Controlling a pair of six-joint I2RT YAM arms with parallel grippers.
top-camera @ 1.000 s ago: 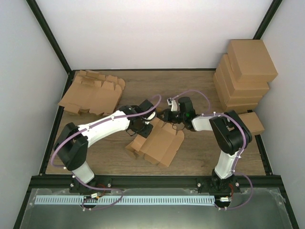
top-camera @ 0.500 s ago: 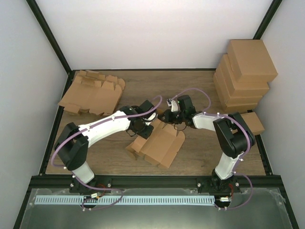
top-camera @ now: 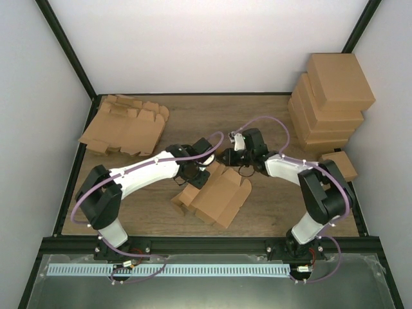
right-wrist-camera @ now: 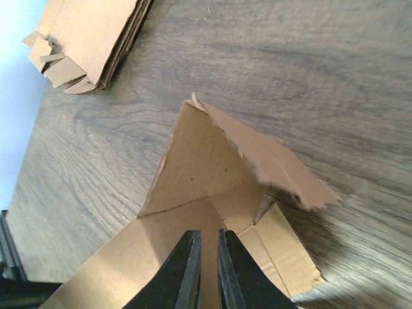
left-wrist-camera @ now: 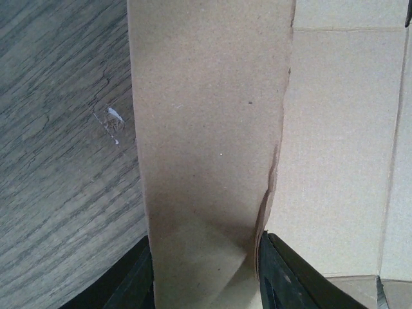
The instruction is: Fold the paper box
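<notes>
Flanking the wooden counter are two piles of cardboard. A heap of flat blanks lies in the far left corner, and a tall stack of finished boxes stands against the far right wall. One small box sits alone at the foot of that stack. All of these are well apart from the middle of the counter. Only the half-formed box, the two arms and their purple cables crowd that space.

The paper box lies in the centre of the counter, half formed, with its panels spread and its flaps raised. The left arm reaches in from the left and the right arm from the right. The two meet over the box's far end.

In the left wrist view, a long upright flap of the box runs between the two black fingers. It touches both, and its right edge is buckled. The left jaws hold this flap across its width, at a middling opening. The bare counter, with a small white mark, shows to the left of the flap.

In the right wrist view, the right fingers stand almost together, with only a thin slit between them. They sit over the box's inner panel, below a raised, ragged-edged flap. Nothing can be seen pinched in the right jaws. The flat blanks appear at that view's upper left.
</notes>
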